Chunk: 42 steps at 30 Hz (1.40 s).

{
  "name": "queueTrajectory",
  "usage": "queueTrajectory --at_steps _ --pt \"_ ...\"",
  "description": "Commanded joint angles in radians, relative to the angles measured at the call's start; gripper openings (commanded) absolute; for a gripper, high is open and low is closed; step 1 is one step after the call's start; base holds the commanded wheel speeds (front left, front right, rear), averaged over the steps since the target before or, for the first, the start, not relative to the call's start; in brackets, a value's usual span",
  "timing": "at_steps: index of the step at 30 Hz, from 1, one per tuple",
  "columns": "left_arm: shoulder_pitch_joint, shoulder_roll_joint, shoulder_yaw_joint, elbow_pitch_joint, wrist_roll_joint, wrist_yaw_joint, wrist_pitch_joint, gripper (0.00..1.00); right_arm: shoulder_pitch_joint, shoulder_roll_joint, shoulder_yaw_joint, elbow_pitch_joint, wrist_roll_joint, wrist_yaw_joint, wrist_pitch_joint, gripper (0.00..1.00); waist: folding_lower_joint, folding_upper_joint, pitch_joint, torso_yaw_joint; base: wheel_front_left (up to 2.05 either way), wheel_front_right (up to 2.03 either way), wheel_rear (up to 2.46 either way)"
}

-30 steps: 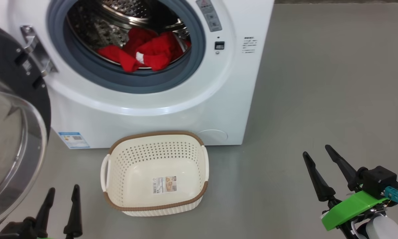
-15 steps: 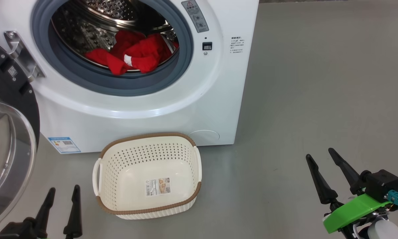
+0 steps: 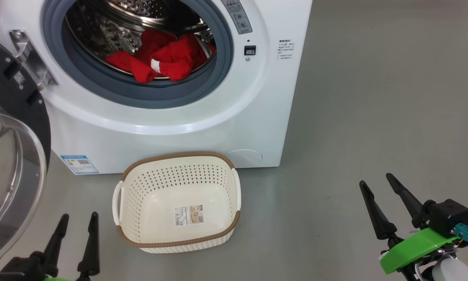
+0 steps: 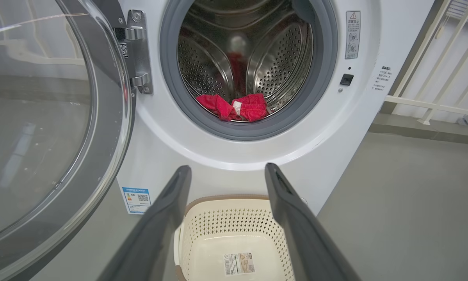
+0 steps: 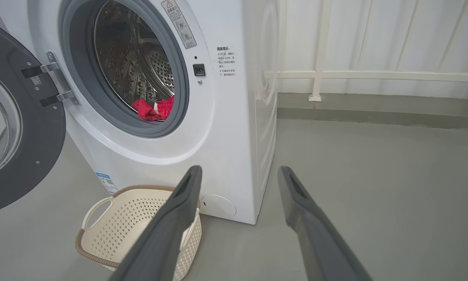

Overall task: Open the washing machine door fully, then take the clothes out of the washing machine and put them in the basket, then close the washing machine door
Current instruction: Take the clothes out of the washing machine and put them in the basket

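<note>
Red clothes (image 3: 161,64) in the open-doored washing machine (image 3: 218,117)

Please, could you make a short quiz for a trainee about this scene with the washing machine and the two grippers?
1. True or false: the washing machine door stands open.
2. Where do the red clothes lie? A) in the basket B) in the drum C) on the floor
3. Fill in: the left gripper and the right gripper are both ____, holding nothing.
Key: 1 true; 2 B; 3 open.
</note>
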Motion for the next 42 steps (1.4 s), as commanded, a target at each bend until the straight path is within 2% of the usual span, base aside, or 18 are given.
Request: queueTrajectory --at_steps 1,11,28,42 --pt "-0.023 0.029 0.032 -0.028 -0.002 -0.003 -0.008 1.0 -0.002 -0.012 0.012 -0.028 -0.005 0.002 -0.012 1.0 0.0 0.0 0.002 0.002 0.0 0.0 0.0" --pt "-0.024 0.034 0.025 -0.035 -0.006 -0.003 -0.008 1.0 -0.005 -0.013 0.016 -0.028 -0.005 0.002 -0.012 1.0 0.0 0.0 0.0 0.004 0.2 -0.23 0.03" --pt "-0.032 0.026 0.027 -0.03 -0.028 -0.003 -0.008 1.0 -0.006 -0.018 0.028 -0.031 -0.004 0.002 -0.012 1.0 0.0 0.0 -0.002 0.007 1.1 -1.14 0.03" --pt "-0.038 0.034 0.026 -0.027 -0.009 -0.003 -0.008 1.0 -0.011 -0.012 0.033 -0.031 -0.005 0.002 -0.012 1.0 0.0 0.0 0.008 0.011 0.09 -0.09 0.0"
